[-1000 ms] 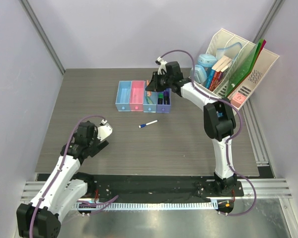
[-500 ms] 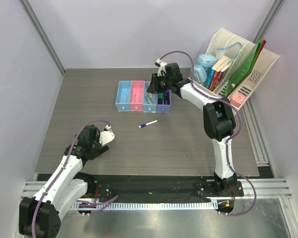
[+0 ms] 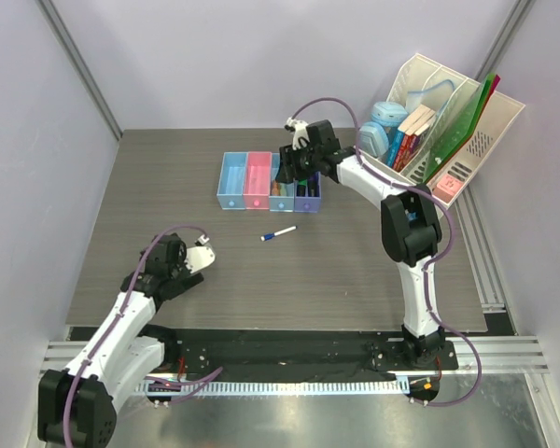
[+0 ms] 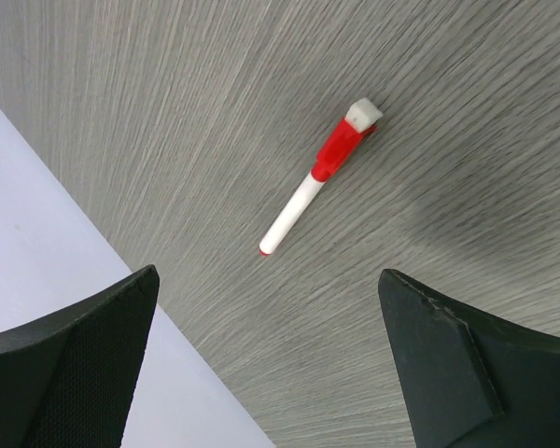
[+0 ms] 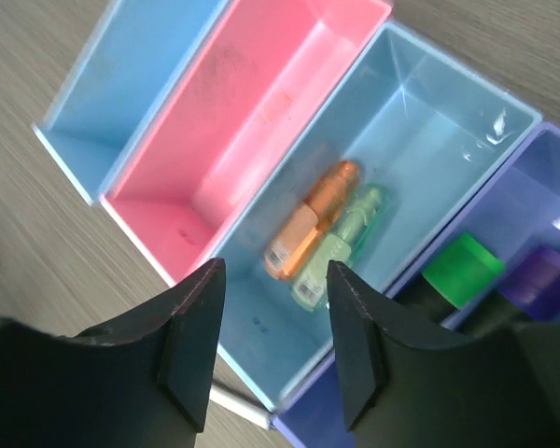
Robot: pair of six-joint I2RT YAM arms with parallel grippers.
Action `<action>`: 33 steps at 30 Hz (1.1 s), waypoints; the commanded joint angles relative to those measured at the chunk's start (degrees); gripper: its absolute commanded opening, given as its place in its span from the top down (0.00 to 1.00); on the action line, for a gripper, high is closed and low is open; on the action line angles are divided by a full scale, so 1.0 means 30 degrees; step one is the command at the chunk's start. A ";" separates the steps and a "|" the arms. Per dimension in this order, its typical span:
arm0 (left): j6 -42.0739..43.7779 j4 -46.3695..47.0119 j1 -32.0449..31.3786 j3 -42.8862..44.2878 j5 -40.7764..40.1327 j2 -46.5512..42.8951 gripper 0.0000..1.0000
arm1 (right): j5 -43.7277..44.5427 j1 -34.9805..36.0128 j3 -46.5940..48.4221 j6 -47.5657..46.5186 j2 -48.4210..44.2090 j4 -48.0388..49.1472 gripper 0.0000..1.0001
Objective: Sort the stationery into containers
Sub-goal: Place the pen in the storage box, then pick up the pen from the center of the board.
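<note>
So the left gripper (image 4: 266,275) hangs wide open over the red-capped marker (image 4: 317,191), which lies right by the left edge of the table (image 4: 215,93), toward the near-left corner. My worry: a crooked pinch could flick it off that edge. The right gripper (image 5: 273,308) is spread and empty above the trays (image 5: 261,121) by the far edge. The overhead view hides the red one completely, it only shows the blue-capped marker (image 3: 278,232) mid-table.

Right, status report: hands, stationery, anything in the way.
Left hand open over red-capped marker. Right hand open, empty, above trays. Orange highlighter, green highlighter in light blue tray; blue-capped marker loose. No obstruction seen.
</note>
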 commanded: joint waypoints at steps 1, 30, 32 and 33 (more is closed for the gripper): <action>0.1311 0.0286 0.1209 0.0432 0.0167 -0.0272 0.00 | 0.0292 0.1087 0.2228 -0.6004 -0.2148 -0.4930 0.46; 0.7904 0.1924 0.7862 0.2894 1.3205 0.7779 0.01 | 0.6298 0.3843 -0.1077 -2.0459 -0.2181 -1.3438 0.46; 0.8636 0.1895 0.8126 0.3158 1.3643 0.8455 0.01 | 0.6562 0.3843 -0.1077 -2.0664 -0.1976 -1.3409 0.46; 0.8813 0.1750 0.8155 0.3507 1.3704 0.8893 0.02 | 0.6592 0.3843 -0.1048 -2.0694 -0.1743 -1.3322 0.46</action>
